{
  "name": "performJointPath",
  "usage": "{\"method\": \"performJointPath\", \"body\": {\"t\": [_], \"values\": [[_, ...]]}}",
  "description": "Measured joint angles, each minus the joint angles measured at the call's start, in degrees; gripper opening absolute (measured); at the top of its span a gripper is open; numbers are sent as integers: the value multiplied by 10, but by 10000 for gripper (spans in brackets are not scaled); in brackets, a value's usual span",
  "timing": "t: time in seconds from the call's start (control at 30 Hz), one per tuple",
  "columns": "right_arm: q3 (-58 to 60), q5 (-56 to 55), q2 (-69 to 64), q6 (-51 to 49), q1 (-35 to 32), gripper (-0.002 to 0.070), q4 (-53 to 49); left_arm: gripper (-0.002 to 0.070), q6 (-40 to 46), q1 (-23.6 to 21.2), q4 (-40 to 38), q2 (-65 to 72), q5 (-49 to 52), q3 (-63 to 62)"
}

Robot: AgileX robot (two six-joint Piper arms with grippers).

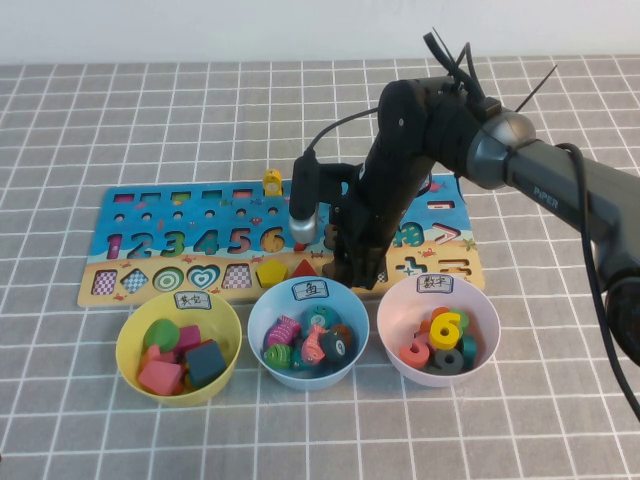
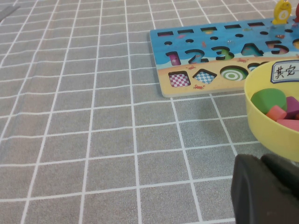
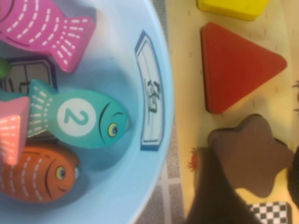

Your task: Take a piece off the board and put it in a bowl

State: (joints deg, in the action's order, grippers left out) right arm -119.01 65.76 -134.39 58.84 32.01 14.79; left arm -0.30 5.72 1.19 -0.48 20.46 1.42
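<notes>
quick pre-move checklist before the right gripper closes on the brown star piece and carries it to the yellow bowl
1. Right gripper low over the board's sandy strip, beside the red triangle: ok.
2. Star piece seated on the board, dark fingers next to it: ok.
3. Firm grip on the star: cannot tell, contact is not visible.
4. Yellow bowl holds blocks but has room on top: ok.
5. Carry path passes over the light blue bowl of fish: ok if lifted above its rim.
6. Left gripper raised at the front left corner, well away from the yellow bowl: ok.
</notes>
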Motion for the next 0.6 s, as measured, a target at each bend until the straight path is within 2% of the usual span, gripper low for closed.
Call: {"method": "performJointPath", "body": {"t": [0.17, 0.6], "values": [[0, 0, 0, 0, 0, 286, 0, -5, 0, 0, 0, 0, 0, 0], [-5, 4, 0, -4, 0, 269, 0, -5, 0, 0, 0, 0, 0, 0]]}}
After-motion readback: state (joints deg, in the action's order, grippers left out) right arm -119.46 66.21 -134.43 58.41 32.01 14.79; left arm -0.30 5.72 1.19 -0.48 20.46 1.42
